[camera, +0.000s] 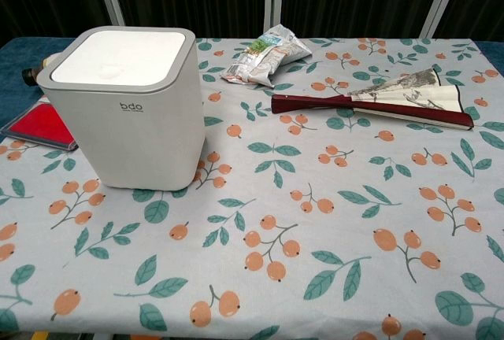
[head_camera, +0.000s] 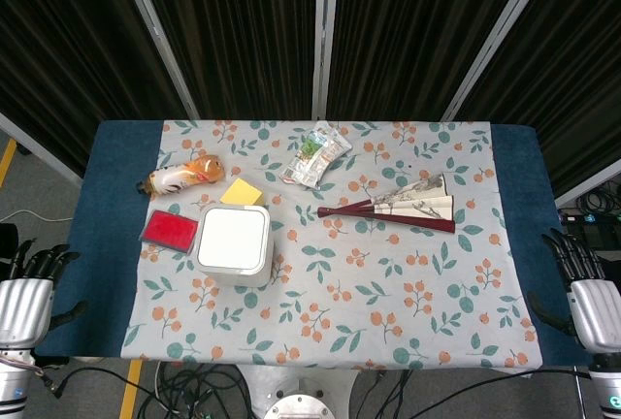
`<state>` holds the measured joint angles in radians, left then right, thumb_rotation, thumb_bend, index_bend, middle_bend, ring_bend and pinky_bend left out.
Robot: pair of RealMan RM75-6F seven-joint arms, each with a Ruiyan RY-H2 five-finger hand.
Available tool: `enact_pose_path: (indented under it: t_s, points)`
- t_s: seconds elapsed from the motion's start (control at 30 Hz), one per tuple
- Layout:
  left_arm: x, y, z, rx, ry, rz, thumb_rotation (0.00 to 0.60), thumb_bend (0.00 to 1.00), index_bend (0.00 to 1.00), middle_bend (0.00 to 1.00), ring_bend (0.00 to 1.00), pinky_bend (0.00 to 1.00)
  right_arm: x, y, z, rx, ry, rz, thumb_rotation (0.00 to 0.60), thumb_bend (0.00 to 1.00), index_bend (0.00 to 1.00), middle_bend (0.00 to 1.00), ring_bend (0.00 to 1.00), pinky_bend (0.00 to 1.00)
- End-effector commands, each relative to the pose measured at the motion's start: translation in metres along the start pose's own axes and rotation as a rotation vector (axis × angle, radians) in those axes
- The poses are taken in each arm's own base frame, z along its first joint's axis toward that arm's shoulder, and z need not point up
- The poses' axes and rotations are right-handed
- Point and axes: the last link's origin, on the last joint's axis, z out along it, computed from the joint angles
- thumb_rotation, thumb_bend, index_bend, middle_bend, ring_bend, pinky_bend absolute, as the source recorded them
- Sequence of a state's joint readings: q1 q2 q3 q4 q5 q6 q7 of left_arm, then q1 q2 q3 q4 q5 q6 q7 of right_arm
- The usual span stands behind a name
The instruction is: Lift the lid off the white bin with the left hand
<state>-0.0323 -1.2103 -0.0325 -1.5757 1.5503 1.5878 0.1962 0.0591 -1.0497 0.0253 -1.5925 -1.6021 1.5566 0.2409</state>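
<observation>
The white bin (head_camera: 234,243) stands on the floral cloth left of the table's middle, its flat white lid (head_camera: 233,236) seated in a grey rim. In the chest view the bin (camera: 126,127) fills the left side, lid (camera: 120,58) closed on top. My left hand (head_camera: 26,288) hangs at the table's left front corner, well left of the bin, fingers spread and holding nothing. My right hand (head_camera: 582,283) sits at the right front corner, fingers apart and empty. Neither hand shows in the chest view.
A red flat pad (head_camera: 170,229) and a yellow note block (head_camera: 242,192) lie beside the bin. An orange bottle (head_camera: 182,176) lies behind them. A snack packet (head_camera: 314,155) and a folding fan (head_camera: 398,206) lie further right. Floral cloth (head_camera: 388,303) covers the blue table.
</observation>
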Motion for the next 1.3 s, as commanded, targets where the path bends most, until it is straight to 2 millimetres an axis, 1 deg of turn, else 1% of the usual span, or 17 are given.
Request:
enact_pose_path:
  t_s: [0.03, 0.27, 0.47, 0.57, 0.7, 0.9, 1.03, 1.13, 1.3]
  points:
    - [0.0, 0.0, 0.001, 0.006, -0.004, 0.028, 0.6, 0.03, 0.25, 0.18, 0.18, 0.04, 0.0, 0.0, 0.0, -0.003, -0.002, 0.0, 0.6, 0.26, 0.0, 0.0, 0.0, 0.0]
    - [0.004, -0.003, 0.002, 0.019, -0.007, 0.032, 0.6, 0.03, 0.25, 0.18, 0.18, 0.04, -0.004, 0.0, -0.001, -0.006, -0.021, 0.004, 0.6, 0.26, 0.0, 0.0, 0.0, 0.0]
    - [0.011, -0.006, 0.002, 0.021, 0.002, 0.018, 0.6, 0.03, 0.25, 0.18, 0.18, 0.04, -0.006, 0.001, -0.002, -0.008, -0.026, 0.007, 0.6, 0.26, 0.0, 0.0, 0.0, 0.0]
    - [0.011, -0.003, 0.004, -0.009, -0.002, -0.011, 0.6, 0.03, 0.25, 0.18, 0.18, 0.04, -0.008, 0.001, -0.002, -0.009, -0.036, 0.01, 0.6, 0.26, 0.0, 0.0, 0.0, 0.0]
    - [0.013, 0.01, 0.015, -0.109, 0.018, -0.076, 0.6, 0.03, 0.25, 0.18, 0.18, 0.04, -0.017, 0.002, -0.002, -0.018, -0.093, 0.019, 0.6, 0.26, 0.0, 0.0, 0.0, 0.0]
    - [0.022, 0.05, 0.039, -0.401, 0.057, -0.176, 0.6, 0.03, 0.25, 0.18, 0.18, 0.04, -0.03, 0.003, 0.003, -0.024, -0.153, 0.025, 0.6, 0.26, 0.0, 0.0, 0.0, 0.0]
    - [0.023, 0.082, 0.055, -0.595, 0.023, -0.2, 0.6, 0.03, 0.25, 0.18, 0.18, 0.04, -0.033, 0.003, 0.004, -0.028, -0.161, 0.028, 0.6, 0.26, 0.0, 0.0, 0.0, 0.0]
    - [0.021, 0.101, 0.065, -0.688, -0.008, -0.174, 0.6, 0.03, 0.25, 0.18, 0.18, 0.04, -0.034, 0.004, 0.003, -0.032, -0.163, 0.029, 0.6, 0.26, 0.0, 0.0, 0.0, 0.0]
    - [0.017, 0.12, 0.077, -0.754, -0.045, -0.131, 0.6, 0.03, 0.24, 0.18, 0.18, 0.04, -0.034, 0.007, 0.001, -0.044, -0.162, 0.033, 0.6, 0.26, 0.0, 0.0, 0.0, 0.0]
